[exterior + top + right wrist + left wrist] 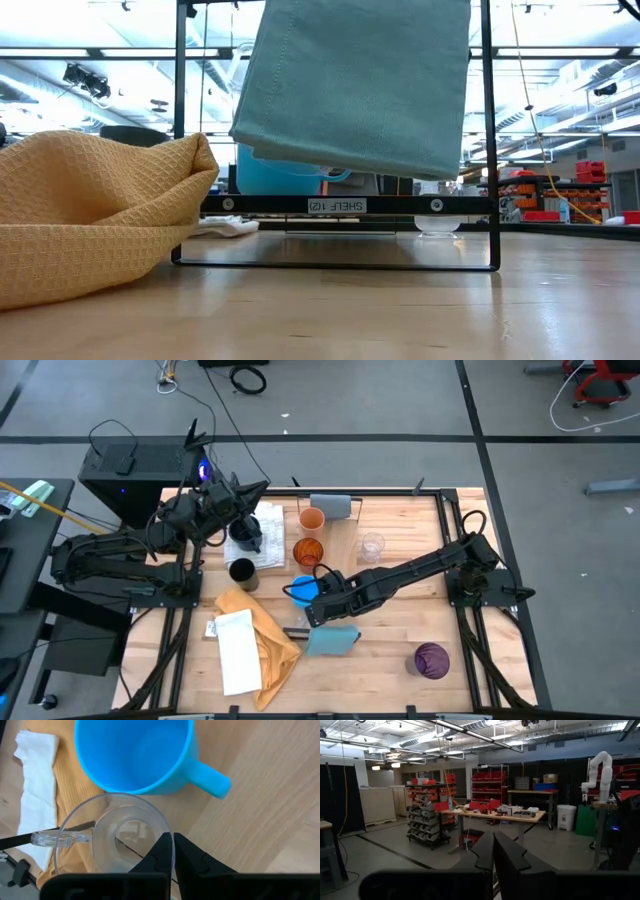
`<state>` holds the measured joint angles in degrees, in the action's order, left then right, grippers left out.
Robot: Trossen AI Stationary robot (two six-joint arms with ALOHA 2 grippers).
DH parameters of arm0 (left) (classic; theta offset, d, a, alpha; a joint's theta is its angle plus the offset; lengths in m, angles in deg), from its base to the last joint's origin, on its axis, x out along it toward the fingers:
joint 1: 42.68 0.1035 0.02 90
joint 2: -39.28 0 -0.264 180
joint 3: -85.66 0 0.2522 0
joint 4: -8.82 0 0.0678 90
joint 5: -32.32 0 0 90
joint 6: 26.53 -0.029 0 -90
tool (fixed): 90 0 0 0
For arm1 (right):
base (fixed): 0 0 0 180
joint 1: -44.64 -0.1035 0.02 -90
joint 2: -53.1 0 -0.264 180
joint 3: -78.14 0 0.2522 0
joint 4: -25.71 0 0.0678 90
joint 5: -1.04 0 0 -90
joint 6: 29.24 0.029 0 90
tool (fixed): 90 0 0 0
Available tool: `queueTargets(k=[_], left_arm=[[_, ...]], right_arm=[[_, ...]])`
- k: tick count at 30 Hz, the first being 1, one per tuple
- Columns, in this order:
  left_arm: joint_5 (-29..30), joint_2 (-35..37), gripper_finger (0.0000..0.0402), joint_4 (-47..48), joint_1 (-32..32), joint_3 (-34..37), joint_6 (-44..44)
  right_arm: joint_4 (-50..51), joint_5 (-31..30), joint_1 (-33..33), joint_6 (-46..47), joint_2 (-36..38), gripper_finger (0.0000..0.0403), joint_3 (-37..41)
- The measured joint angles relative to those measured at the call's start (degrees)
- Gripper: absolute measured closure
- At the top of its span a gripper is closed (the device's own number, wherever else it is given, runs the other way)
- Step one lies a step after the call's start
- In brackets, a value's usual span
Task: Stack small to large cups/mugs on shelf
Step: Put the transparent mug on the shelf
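Eight drinking vessels are showing around the shelf (345, 565), one of each kind: an orange cup (312, 518) and an amber translucent cup (308, 551) are standing along it. A black cup (242, 572), a navy mug (248, 539), a bright blue mug (303, 591), a purple translucent cup (432, 660) and a clear glass are sitting off it, and a clear glass mug (115, 845) is in my right gripper. Two cloths are capping the shelf, one grey (330, 506) and one light blue (332, 641). One yellow waffle cloth (262, 632) and two white cloths (238, 651) (262, 520) are lying beside it.
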<state>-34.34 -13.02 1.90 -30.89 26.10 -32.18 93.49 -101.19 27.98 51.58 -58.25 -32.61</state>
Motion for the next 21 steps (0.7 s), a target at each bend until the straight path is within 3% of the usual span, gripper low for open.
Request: queueTargets(k=[21], left_arm=[[0.0,0.0,0.0376,0.0,0.0,0.0,0.2]], right_arm=[[0.0,-0.6,0.0,0.2,-1.5,0.0387,0.0]])
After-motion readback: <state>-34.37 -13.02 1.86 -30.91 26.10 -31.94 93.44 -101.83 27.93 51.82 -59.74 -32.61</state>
